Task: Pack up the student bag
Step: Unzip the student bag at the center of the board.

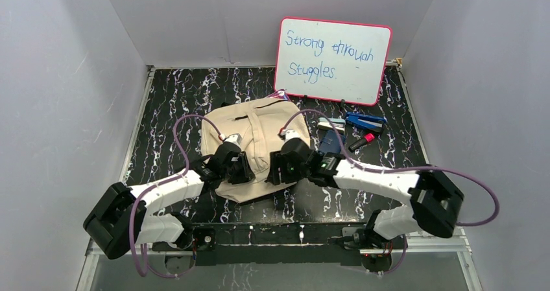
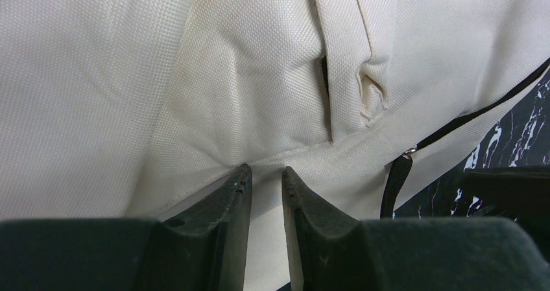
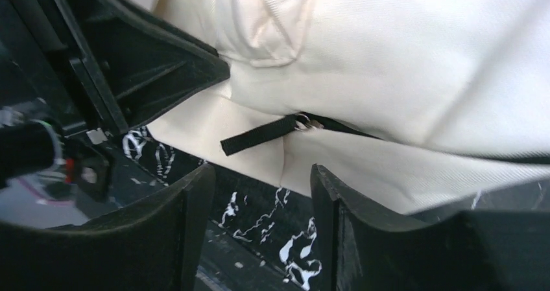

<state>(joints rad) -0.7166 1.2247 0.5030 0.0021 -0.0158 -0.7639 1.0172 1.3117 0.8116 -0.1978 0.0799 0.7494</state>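
Fingers (image 2: 224, 213) of left gripper (image 2: 266, 177) noted clamped on near hem of student bag (image 1: 253, 126) (flat, mid-table), right gripper (image 3: 259, 181) spread empty, just short of zipper pull (image 3: 256, 135); risk: pull missed on closing, hem slipping free under tension.

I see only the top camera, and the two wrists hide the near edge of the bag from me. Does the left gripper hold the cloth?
Observer: Yes. In the left wrist view the left gripper is closed on a cream seam of the student bag.
Operator: And the right one, does it have the zipper pull?
Observer: No. The right gripper stands open. The black zipper pull lies just ahead of it, not between the jaws.
Operator: Is the zipper itself open?
Observer: From the pull's metal ring a thin dark zipper line runs to the right. I cannot tell whether it gapes.
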